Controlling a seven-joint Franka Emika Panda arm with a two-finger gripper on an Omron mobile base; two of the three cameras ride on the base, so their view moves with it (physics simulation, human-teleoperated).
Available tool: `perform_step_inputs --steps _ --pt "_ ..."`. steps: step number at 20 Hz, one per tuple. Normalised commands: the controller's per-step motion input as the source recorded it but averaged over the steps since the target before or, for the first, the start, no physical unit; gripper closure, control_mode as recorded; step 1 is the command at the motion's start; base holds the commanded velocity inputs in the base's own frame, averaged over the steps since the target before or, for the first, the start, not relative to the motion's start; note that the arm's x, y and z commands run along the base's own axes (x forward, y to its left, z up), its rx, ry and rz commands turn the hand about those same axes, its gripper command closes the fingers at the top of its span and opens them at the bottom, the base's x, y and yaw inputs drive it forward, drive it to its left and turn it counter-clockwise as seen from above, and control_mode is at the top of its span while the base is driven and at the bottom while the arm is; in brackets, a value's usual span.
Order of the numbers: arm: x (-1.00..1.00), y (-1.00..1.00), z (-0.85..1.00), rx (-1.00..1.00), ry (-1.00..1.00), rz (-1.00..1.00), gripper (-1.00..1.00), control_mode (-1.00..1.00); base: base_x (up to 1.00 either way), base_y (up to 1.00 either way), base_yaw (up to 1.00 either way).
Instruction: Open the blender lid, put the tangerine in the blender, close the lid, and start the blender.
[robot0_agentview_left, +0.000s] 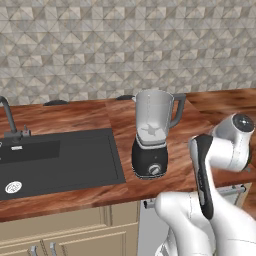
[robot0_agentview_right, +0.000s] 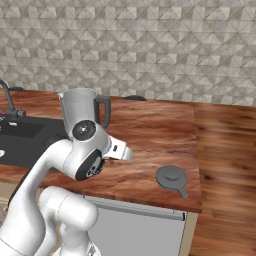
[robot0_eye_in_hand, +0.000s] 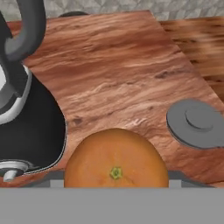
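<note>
The blender (robot0_agentview_left: 152, 135) stands on the wooden counter right of the sink, its clear jar open at the top with the blades visible. In the hand view its black base (robot0_eye_in_hand: 30, 127) and handle are at the left. The blender lid (robot0_agentview_right: 171, 177), a dark grey round cap, lies flat on the counter near the front right edge, and in the hand view the lid (robot0_eye_in_hand: 199, 122) is on the right. The tangerine (robot0_eye_in_hand: 116, 157) sits very close in front of the hand, between the blender's base and the lid. My gripper (robot0_agentview_right: 124, 152) is low over the counter to the right of the blender, and its fingertips show on either side of the fruit.
A black sink (robot0_agentview_left: 55, 160) with a faucet (robot0_agentview_left: 10, 120) lies left of the blender. The counter (robot0_agentview_right: 160, 130) ends at a front edge close in front of the lid and at a right edge beside the wooden floor. A tiled wall backs the counter.
</note>
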Motion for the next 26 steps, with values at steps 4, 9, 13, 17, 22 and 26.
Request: perform_step_inputs --steps 4,9,13,17,22,26 --pt "-0.5 0.0 0.86 0.0 0.0 0.0 1.0 -1.0 0.0 0.0 0.0" --pt "-0.29 0.14 0.88 0.0 -0.03 0.0 1.0 -1.0 0.0 0.0 0.0" --pt "-0.16 0.21 0.86 0.0 -0.05 0.0 1.0 -1.0 0.0 0.0 0.0" --pt "0.0 0.28 0.74 0.0 -0.04 0.04 1.0 -1.0 0.0 0.0 0.0" --pt "0.0 0.31 0.49 0.0 0.0 0.06 1.0 -1.0 0.0 0.0 0.0" --pt "0.0 0.36 0.28 0.0 0.0 0.08 1.0 -1.0 0.0 0.0 0.0"
